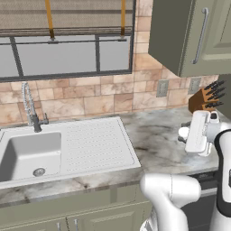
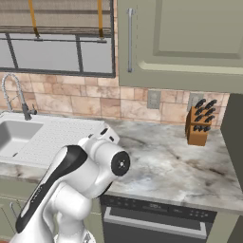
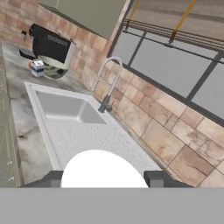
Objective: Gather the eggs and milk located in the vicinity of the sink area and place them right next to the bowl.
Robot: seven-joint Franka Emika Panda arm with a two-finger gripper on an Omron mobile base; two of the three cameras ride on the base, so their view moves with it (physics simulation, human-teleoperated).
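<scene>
My gripper [image 1: 185, 133] is holding the egg. The milk [image 3: 37, 68] already stands by the bowl [image 3: 54, 71], at the far end past the sink [image 3: 65, 107]. I must carry the egg to the bowl next.

The white sink [image 1: 67, 149] with ribbed drainboard sits in the marble bench. In the hand view, the milk carton [image 3: 37, 68] stands upright beside the pale bowl [image 3: 54, 70], beyond the sink.
</scene>
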